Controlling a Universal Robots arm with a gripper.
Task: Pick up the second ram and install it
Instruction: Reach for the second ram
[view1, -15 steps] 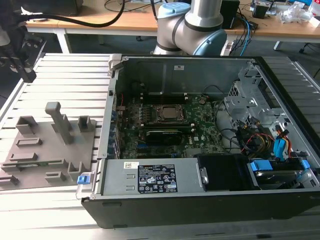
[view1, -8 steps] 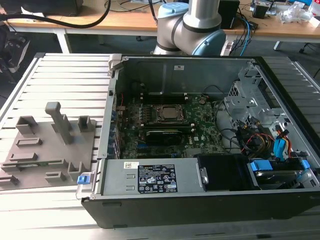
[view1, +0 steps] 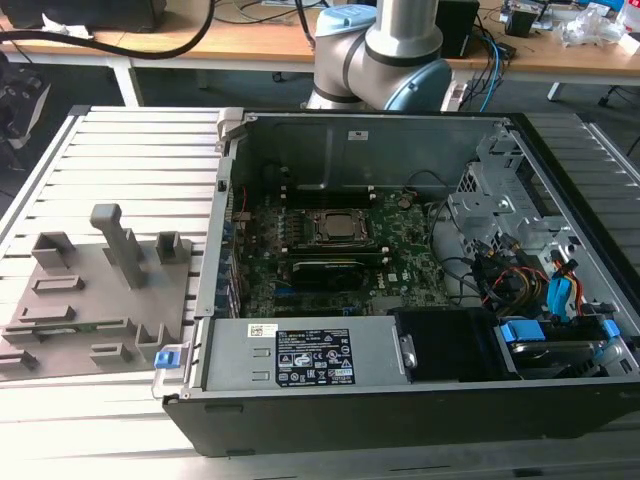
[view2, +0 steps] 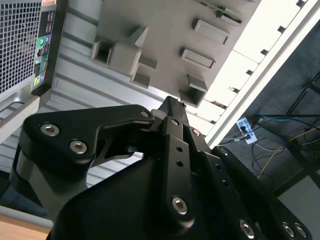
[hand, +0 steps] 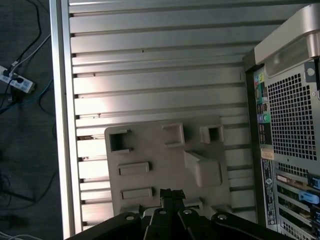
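The grey fixture plate (view1: 95, 300) lies on the slatted table at the exterior view's left, beside the open computer case (view1: 400, 300). A thin green strip, the second ram (view1: 100, 327), rests in a slot near the plate's front edge. In the second wrist view it shows as a narrow stick (view2: 222, 12). My gripper (hand: 171, 193) hangs above the plate in both wrist views, well clear of it. Its black fingers (view2: 172, 117) meet at the tips, shut with nothing between them. The motherboard (view1: 330, 250) lies inside the case.
A tall grey post (view1: 120, 245) and several low blocks stand on the fixture plate. The case's rear panel (hand: 290, 125) rises beside the plate. The arm's base (view1: 385, 50) stands behind the case. Cables and a power strip (hand: 17, 80) lie on the floor beyond the table's edge.
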